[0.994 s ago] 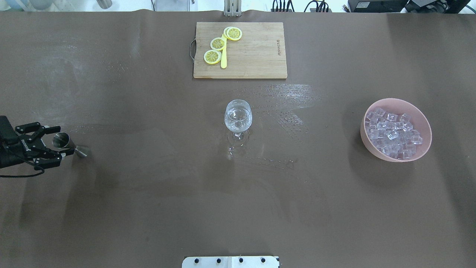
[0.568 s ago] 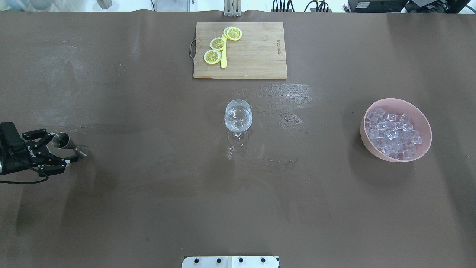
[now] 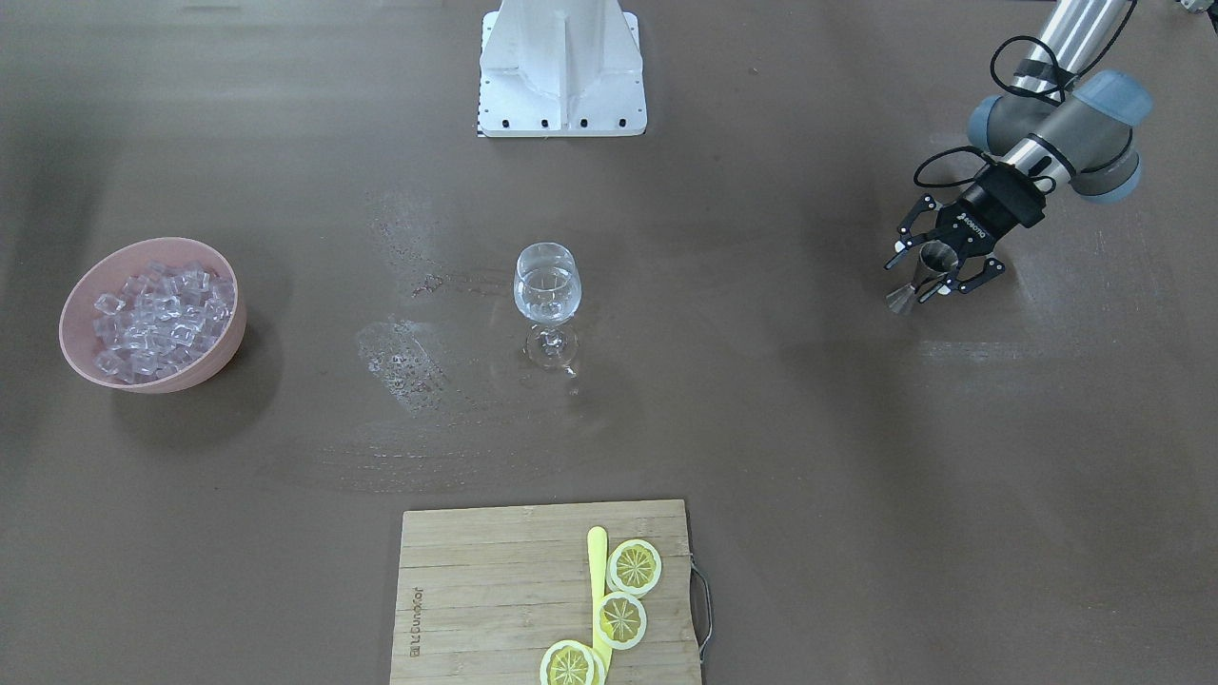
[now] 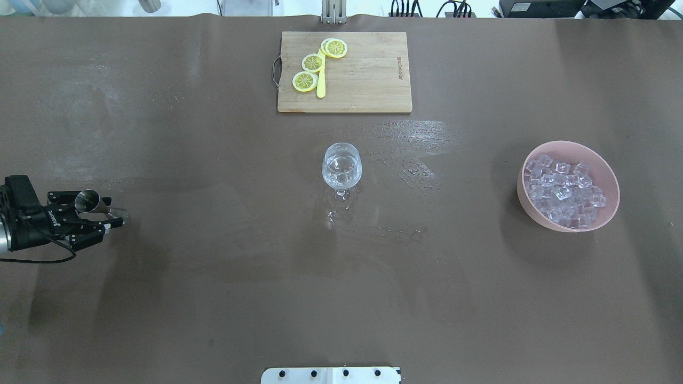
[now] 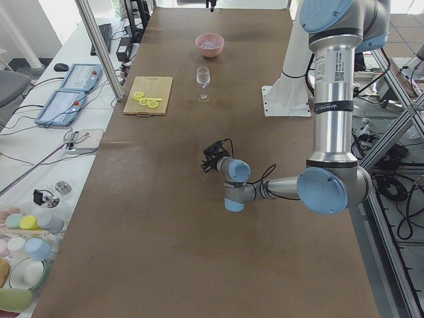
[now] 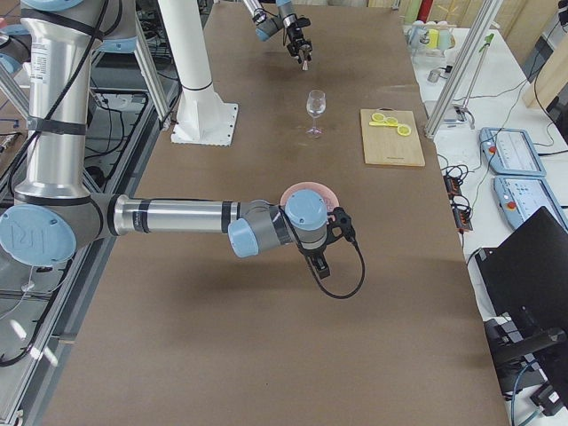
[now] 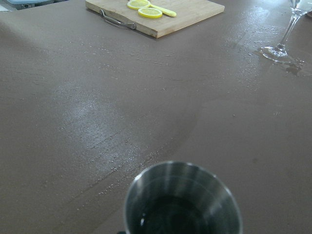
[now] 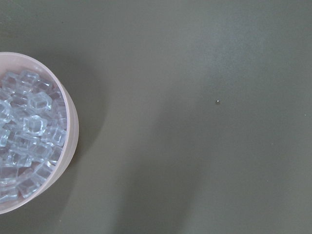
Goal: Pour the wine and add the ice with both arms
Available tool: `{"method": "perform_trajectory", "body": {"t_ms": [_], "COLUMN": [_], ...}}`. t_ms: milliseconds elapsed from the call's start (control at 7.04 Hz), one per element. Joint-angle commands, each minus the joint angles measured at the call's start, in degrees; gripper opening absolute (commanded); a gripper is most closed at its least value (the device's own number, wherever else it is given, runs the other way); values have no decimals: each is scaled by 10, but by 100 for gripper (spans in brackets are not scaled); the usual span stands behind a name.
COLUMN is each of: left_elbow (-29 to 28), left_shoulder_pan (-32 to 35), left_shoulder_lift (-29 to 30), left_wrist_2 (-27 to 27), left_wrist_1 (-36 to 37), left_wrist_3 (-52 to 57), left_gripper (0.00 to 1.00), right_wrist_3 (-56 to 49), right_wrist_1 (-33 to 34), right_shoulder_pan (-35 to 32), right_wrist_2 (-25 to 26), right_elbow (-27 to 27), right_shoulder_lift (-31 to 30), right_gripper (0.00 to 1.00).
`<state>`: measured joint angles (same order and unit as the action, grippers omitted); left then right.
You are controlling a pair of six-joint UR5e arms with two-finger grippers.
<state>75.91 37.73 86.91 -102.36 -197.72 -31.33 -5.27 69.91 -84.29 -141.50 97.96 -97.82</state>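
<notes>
Left gripper (image 4: 104, 214) sits low by the left edge of the surface (image 4: 213, 293), its fingers drawn in on either side of a small steel jigger (image 4: 88, 201) and, as far as the overhead view shows, still closing on it near the narrow waist. The left wrist view looks straight into the jigger's cup; its inside is dark with one glint, so I cannot tell whether it holds liquid.

The wine (image 3: 546, 290) shows as clear liquid in the bowl of the wine glass (image 4: 341, 172), which stands upright in the middle of the surface, well apart from the jigger. The ice (image 4: 563, 192) fills a pink bowl (image 4: 529, 207) near the right edge. The right gripper (image 6: 323, 257) hangs above the surface beside that bowl; it is spread wide open.

Risks from here:
- The jigger is smooth and tapered, so a pinch off its waist could let it slide or tip and spill on the long carry to the glass.
- The glass is tall on a thin stem with a small foot, and wet streaks (image 4: 411, 133) lie around it. A knock from the jigger's rim could topple or skid it.
- Ice released from too high could splash the wine out.
- Both arms must work over the same glass, so poor timing could bring them together.
</notes>
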Motion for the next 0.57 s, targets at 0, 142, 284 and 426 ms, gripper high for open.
{"method": "perform_trajectory", "body": {"t_ms": [0, 142, 284, 426], "left_elbow": [-2, -5, -5, 3], "left_shoulder_pan": [0, 0, 0, 1], "left_shoulder_lift": [1, 0, -2, -3], "left_wrist_2": [-1, -1, -2, -2], "left_wrist_1": [-4, -3, -2, -3], "left_wrist_3": [0, 3, 3, 0], "left_gripper": [39, 10, 0, 0], "right_wrist_3": [0, 0, 0, 1], "right_wrist_1": [1, 1, 1, 1], "right_shoulder_pan": [0, 0, 0, 0], "right_wrist_2": [0, -1, -1, -1], "right_elbow": [-1, -1, -1, -1], "right_shoulder_lift": [0, 0, 0, 0], "right_gripper": [100, 100, 100, 100]}}
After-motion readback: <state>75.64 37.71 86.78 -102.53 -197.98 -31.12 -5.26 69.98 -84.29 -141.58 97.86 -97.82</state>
